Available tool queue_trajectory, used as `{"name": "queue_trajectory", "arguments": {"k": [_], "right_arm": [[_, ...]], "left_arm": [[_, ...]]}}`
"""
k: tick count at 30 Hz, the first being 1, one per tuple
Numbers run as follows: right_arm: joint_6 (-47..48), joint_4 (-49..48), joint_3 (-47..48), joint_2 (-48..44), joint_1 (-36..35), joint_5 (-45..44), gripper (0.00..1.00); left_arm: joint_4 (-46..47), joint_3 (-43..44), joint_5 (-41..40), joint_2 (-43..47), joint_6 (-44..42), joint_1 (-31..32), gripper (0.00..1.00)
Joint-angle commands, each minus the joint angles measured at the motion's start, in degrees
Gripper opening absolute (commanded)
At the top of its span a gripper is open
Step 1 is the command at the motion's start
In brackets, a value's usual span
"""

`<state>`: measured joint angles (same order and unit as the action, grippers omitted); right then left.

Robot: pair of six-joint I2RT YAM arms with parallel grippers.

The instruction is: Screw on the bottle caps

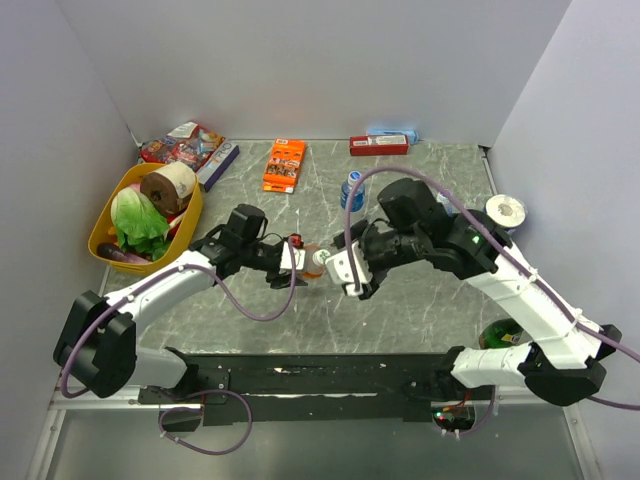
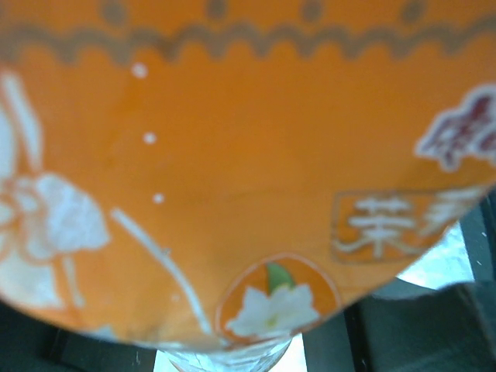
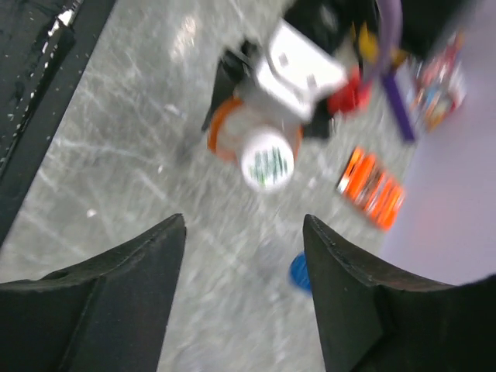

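Note:
My left gripper [image 1: 297, 258] is shut on the clear bottle and holds it roughly upright, tilted, above the table's middle. Its orange label [image 2: 232, 178] fills the left wrist view and hides the fingers. A whitish cap [image 3: 267, 159] sits on the bottle's neck and points at my right gripper [image 3: 244, 225]. That gripper is open with nothing between its fingers, a short way back from the cap. In the top view my right gripper [image 1: 338, 268] is just right of the cap [image 1: 320, 258]. A blue-labelled bottle [image 1: 351, 190] with a blue cap [image 3: 299, 271] stands behind.
A yellow basket [image 1: 103, 232] with lettuce and a tape roll stands at the left. At the back lie a flat orange box [image 1: 284, 165], a red box [image 1: 378, 145] and snack packets [image 1: 185, 146]. A white roll [image 1: 505, 210] sits at the right.

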<state>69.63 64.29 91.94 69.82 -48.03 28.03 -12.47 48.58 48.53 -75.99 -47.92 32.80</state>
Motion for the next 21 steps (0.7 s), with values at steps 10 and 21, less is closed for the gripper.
{"name": "queue_trajectory", "arguments": {"k": [10,21], "right_arm": [[10.09,1.01,3.33,4.44,-3.56,5.1,0.62],[12.73,3.29,6.14,7.43,-3.56,6.42,0.55]], "left_arm": [[-8.45,5.39,4.73,-1.09,-8.15,-0.19,0.01],[-9.95,7.59,4.11,-2.68,-9.91,-0.19,0.01]]}}
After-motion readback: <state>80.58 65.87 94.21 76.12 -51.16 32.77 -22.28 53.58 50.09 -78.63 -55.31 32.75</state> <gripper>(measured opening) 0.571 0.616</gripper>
